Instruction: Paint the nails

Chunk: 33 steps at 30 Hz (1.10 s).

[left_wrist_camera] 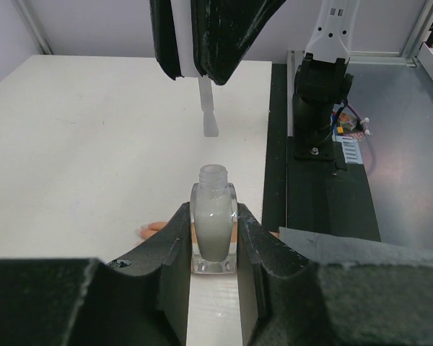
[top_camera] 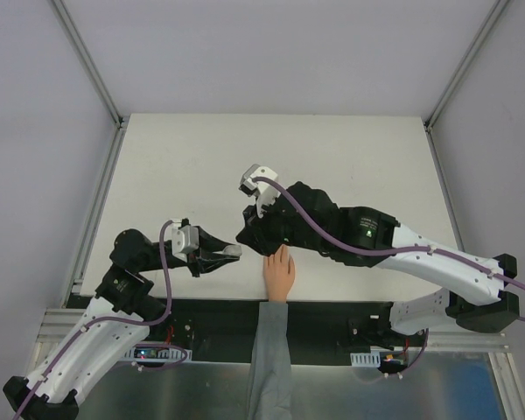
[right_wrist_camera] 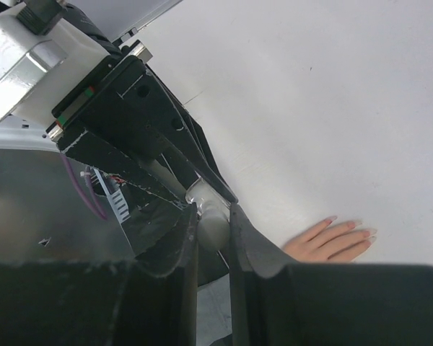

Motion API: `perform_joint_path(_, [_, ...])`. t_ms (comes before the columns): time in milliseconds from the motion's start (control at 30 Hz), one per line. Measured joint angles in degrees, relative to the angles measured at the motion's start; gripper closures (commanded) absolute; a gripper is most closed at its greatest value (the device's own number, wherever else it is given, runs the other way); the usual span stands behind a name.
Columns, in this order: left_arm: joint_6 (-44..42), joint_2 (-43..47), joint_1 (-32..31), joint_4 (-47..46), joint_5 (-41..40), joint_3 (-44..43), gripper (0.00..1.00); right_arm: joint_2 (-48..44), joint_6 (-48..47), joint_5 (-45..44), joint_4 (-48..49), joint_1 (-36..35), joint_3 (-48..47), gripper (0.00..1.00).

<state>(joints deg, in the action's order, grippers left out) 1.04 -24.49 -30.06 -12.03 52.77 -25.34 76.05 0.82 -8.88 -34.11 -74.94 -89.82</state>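
Note:
The small peach hand (top_camera: 279, 273) with a grey sleeve (top_camera: 269, 367) lies flat at the table's near edge, fingers pointing away. Its pale pink nails (right_wrist_camera: 355, 224) show in the right wrist view, and one fingertip (left_wrist_camera: 149, 229) peeks out left of the left jaw. My left gripper (top_camera: 231, 254) is shut on an open clear bottle of pale polish (left_wrist_camera: 213, 227), upright, just left of the hand. My right gripper (top_camera: 248, 233) is shut on the cap (right_wrist_camera: 213, 232) of the brush (left_wrist_camera: 209, 119), which hangs a little above the bottle neck (left_wrist_camera: 213, 173).
The white table (top_camera: 332, 157) stretches away behind both grippers. A black strip (top_camera: 332, 319) runs along the near edge under the sleeve. The right arm's base and wiring (left_wrist_camera: 319, 108) stand to the right in the left wrist view.

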Motion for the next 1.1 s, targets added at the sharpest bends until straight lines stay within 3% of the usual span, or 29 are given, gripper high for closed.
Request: perform_joint_path(1100, [1.07,0.15,0.0,-1.05,-0.63,0.0,1.0,1.25,0.22,0.35,2.91,0.0,2.43,1.0])
